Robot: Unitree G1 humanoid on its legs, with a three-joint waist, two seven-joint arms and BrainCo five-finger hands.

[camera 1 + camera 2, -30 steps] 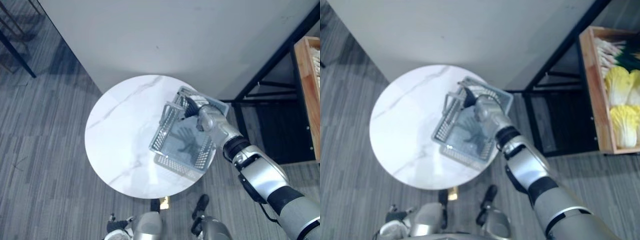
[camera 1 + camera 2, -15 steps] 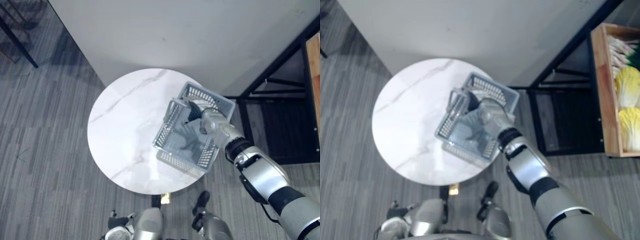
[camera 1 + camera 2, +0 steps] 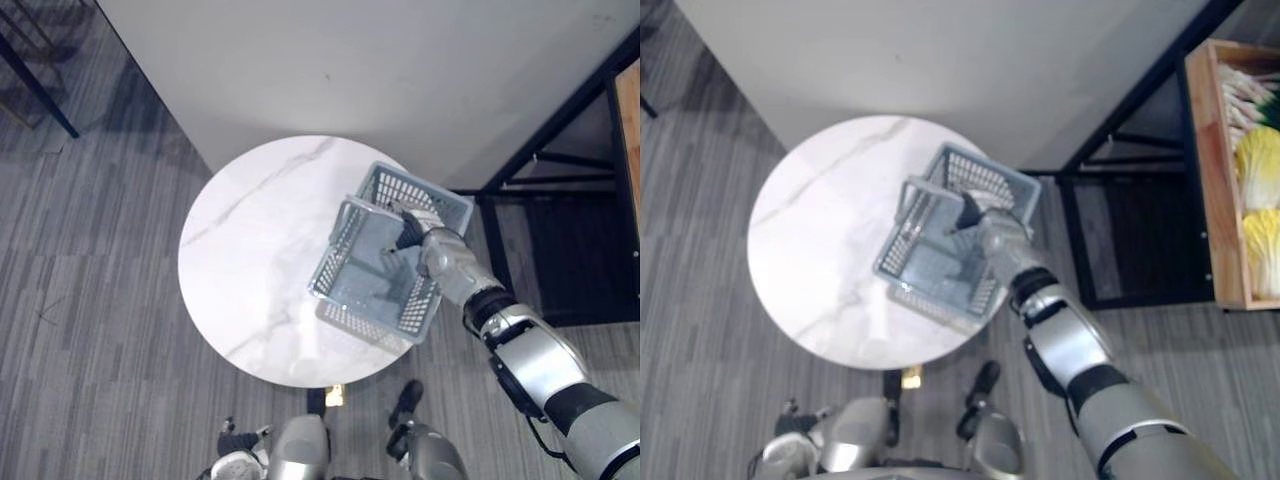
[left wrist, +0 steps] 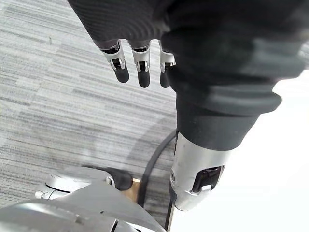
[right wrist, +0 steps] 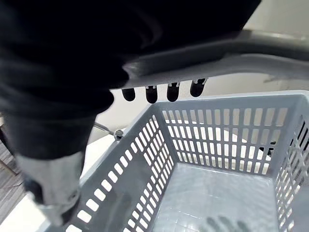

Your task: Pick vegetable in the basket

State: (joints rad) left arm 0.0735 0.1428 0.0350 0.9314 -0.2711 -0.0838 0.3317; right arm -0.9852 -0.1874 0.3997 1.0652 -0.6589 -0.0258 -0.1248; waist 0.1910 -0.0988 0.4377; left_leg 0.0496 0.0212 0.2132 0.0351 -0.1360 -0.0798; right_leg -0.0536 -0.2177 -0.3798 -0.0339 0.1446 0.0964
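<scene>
Two robot hands for you. Left robot hand hangs relaxed above carpet floor. Right robot hand reaches for handle of empty basket over tabletop edge. Vegetables sit in wooden crate, well right of basket.

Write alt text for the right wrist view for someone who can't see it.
The right hand holds its open fingers at the handle of a grey slotted basket, seen from very close. The basket is empty.
</scene>
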